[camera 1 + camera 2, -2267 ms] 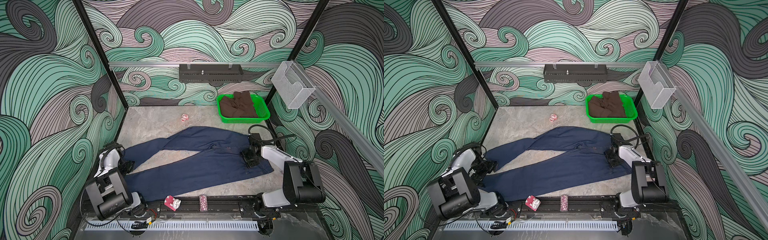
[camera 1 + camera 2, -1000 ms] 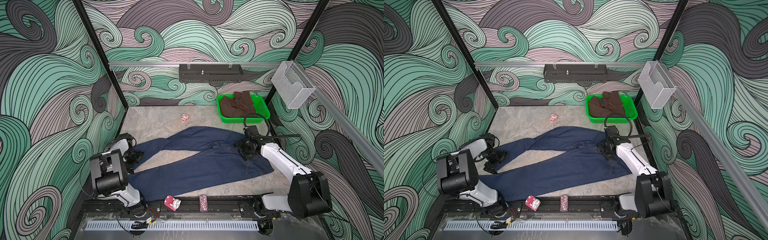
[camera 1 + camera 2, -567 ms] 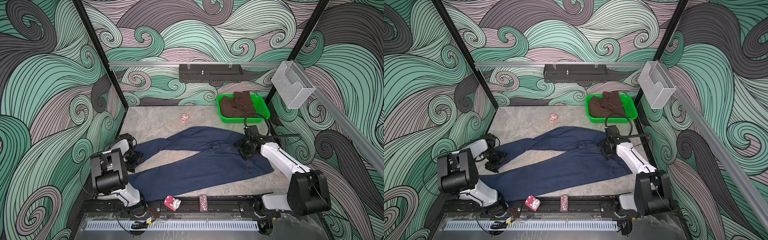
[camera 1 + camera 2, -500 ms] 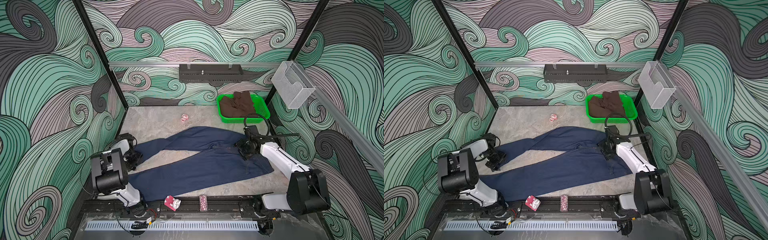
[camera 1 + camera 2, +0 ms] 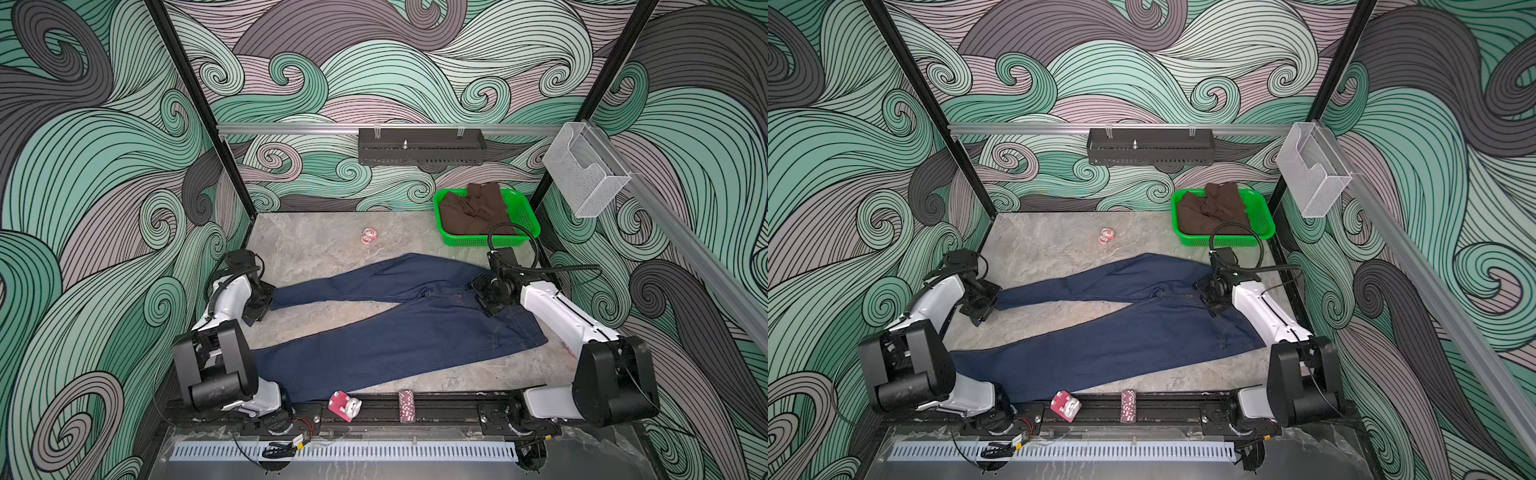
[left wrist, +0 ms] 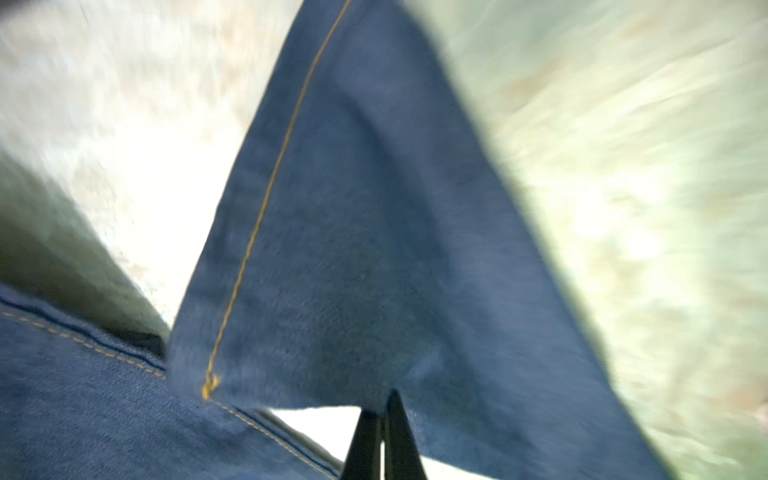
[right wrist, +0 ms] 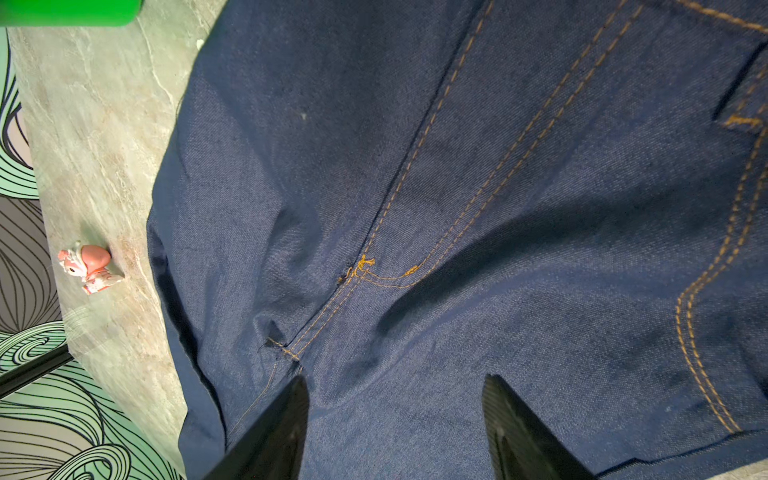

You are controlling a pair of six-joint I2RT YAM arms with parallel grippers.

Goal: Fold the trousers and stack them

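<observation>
On your tabletop [image 5: 311, 253], your left gripper [image 6: 382, 409] is pinching the trousers [image 5: 415, 336] at a hem; your right gripper [image 7: 395, 395] is hovering open.

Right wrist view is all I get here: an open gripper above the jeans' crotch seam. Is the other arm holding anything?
Observer: Yes, the left gripper is shut on a leg hem of the trousers.
Operator: Which leg?
Observer: The far one; both top views show that gripper at the leg's end.
Operator: And the green thing at my frame's corner?
Observer: A green basket holding a brown garment, in the far right corner.
</observation>
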